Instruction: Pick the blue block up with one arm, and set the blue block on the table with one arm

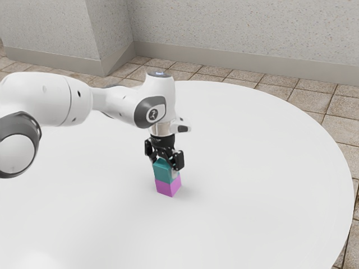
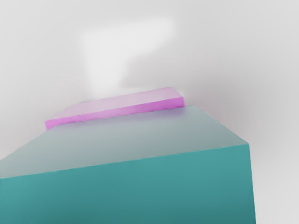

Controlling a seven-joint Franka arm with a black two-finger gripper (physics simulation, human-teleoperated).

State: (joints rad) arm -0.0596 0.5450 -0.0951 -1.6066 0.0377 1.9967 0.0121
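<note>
Blue-green, the blue block (image 1: 162, 171) is borne by the purple block (image 1: 168, 187), which rests on the surface (image 1: 263, 168). Over the upper one the end effector (image 1: 165, 164) is pointed down, presumably so that it can be lifted without the lower being disturbed. Whether it is already gripped cannot be told; a place beside the stack is still needed.

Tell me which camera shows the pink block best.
The exterior view. There the pink block shows two of its sides, beneath the teal block, with the white table around it. In the wrist view, a narrow pink strip peeks out past the teal block, which covers the rest.
</note>
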